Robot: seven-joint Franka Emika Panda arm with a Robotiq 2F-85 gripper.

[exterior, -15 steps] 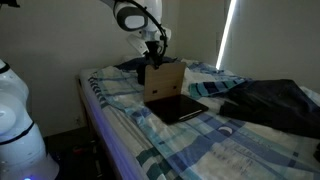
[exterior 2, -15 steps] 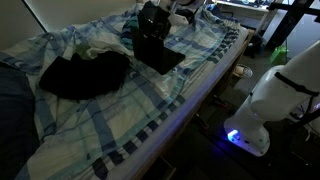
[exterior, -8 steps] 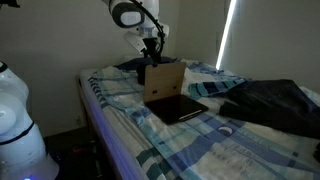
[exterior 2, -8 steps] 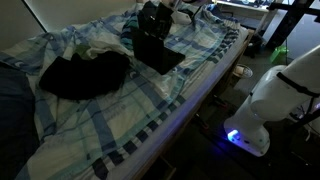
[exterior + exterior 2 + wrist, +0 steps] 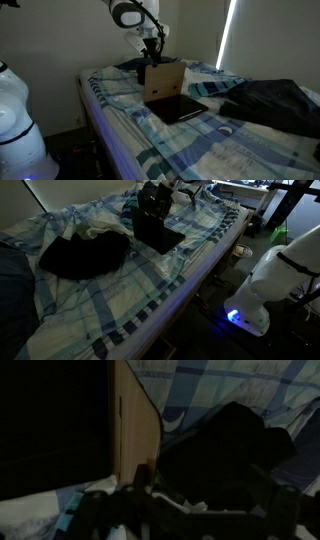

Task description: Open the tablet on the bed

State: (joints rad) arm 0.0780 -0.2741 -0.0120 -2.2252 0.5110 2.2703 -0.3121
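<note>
The tablet [image 5: 180,107] lies open on the plaid bed [image 5: 200,140]. Its dark slab is flat and its tan-brown cover flap [image 5: 163,82] stands upright behind it. In an exterior view the tablet [image 5: 158,235] shows as a dark upright shape. My gripper [image 5: 152,50] hangs just above the flap's top edge, also seen in an exterior view [image 5: 166,192]. In the wrist view the tan flap [image 5: 135,420] is at the left, beside one finger. The gripper [image 5: 205,485] looks open and holds nothing.
A large rumpled dark cloth [image 5: 275,105] lies on the bed past the tablet, also in an exterior view [image 5: 85,255] and the wrist view [image 5: 235,450]. A white machine body [image 5: 15,120] stands beside the bed [image 5: 270,280]. A dark bag [image 5: 128,66] sits behind the flap.
</note>
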